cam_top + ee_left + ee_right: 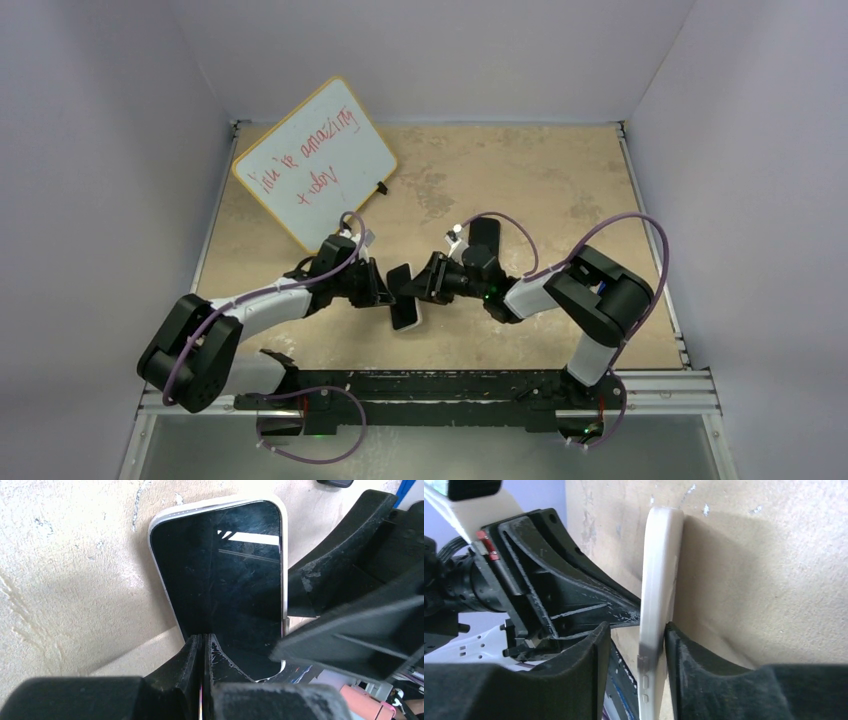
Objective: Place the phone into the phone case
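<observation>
With my left claw (203,645) pinched shut on the phone (225,590) and my right claw (638,635) closing on the case (659,555) around it near the middle of the table (520,170), I should squeeze gently until every corner seats.

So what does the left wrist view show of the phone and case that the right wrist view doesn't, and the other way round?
Only the left wrist view shows the black glass phone screen face-on, with the thin whitish translucent phone case as a rim along its top and right edges. Only the right wrist view shows that case side-on, small slots in its edge, standing between the right fingers. Both share the beige mottled tabletop, the left fingers and the right fingers.
</observation>
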